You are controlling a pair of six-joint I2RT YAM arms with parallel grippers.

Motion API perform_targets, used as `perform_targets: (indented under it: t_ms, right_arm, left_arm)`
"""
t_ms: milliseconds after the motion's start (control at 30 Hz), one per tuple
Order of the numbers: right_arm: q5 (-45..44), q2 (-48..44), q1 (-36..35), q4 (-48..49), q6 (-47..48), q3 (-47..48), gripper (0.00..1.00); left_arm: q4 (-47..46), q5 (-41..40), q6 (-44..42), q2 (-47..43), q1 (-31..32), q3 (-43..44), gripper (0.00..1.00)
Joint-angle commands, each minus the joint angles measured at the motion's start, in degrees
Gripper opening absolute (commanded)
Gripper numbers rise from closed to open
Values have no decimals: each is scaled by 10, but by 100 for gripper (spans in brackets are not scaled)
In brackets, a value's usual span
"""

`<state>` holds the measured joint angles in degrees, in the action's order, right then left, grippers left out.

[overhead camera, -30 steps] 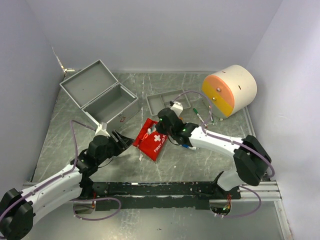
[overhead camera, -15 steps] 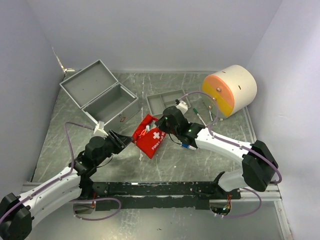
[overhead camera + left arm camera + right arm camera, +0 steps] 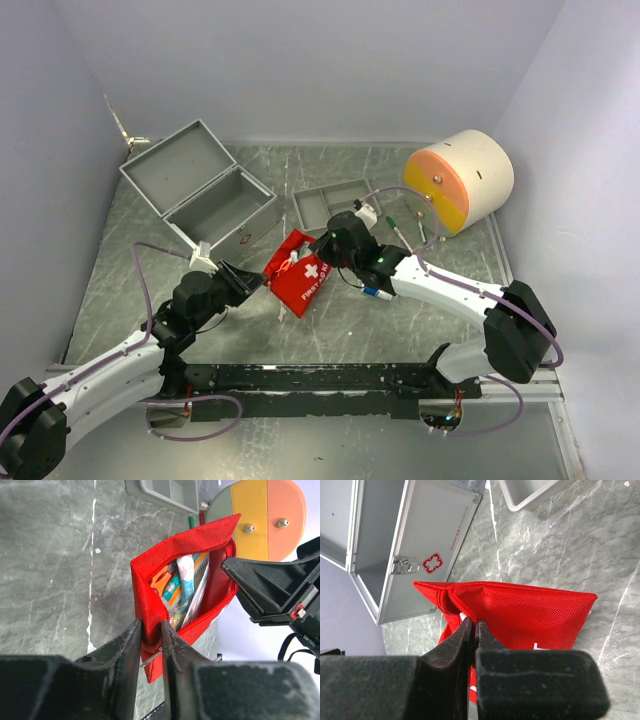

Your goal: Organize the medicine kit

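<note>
1. Progress: early stage, in my judgement. The silvery-grey rectangular metal medicine kit stands open. Its interior, so far as visible, holds nothing, so no item has yet been placed in it.
2. Supplies lie outside the kit. A red fabric pouch with a white cross sits between the two arms, just in front of the kit. Its mouth is open, and orange-handled scissors, tubes and packets are packed inside.
3. A shallow grey divided plastic tray lies on the grey marbled table, just right of the kit. The part of it in view looks bare.
4. Left tool: the jaws are drawn in narrow, with the pouch's side edge pinched between the fingers.
5. Right tool: the jaws are fully closed on the lip of the pouch's mouth, at the opposite side. Between them the two tools hold the mouth spread.
6. Outstanding work, as judged: the pouch contents must go into the kit, the tray probably seated inside, and the lid closed and latched.
7. Kit location: far-left part of the table, near the left wall, set at an angle to the table edges.
8. Kit condition: the lid is thrown fully back behind the body. The front wall carries a red cross emblem and a metal latch. No dents or damage are discernible.
</note>
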<state>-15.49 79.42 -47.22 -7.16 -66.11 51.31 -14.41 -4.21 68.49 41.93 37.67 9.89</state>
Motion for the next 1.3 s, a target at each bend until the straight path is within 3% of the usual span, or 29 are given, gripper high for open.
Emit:
perform_targets:
  t_ms: [0,100,233,367,467,600,1033,1133,1267]
  right_arm:
    - [5,-4,5,3,-20,-4,0]
    - [12,-2,6,6,-22,-10,0]
    - [21,6,7,11,1,-15,1]
    - [23,33,7,-16,65,6,25]
    - [41,49,15,-16,104,12,30]
    - [89,54,38,-6,122,13,29]
    - [103,76,88,-67,177,74,15]
    - [154,46,88,-46,234,66,25]
    - [160,-44,87,-50,291,20,44]
  left_arm:
    - [-30,4,-6,-9,0,0,25]
    - [-38,4,-27,-11,0,5,9]
    - [-51,28,-74,-14,0,17,7]
    - [-50,80,-141,-26,0,23,7]
    - [-36,123,-183,-35,0,31,7]
    - [-42,175,-205,-35,0,41,7]
    - [-104,312,-238,27,0,71,7]
    - [-102,310,-220,38,0,88,7]
    - [-5,253,-213,37,0,133,7]
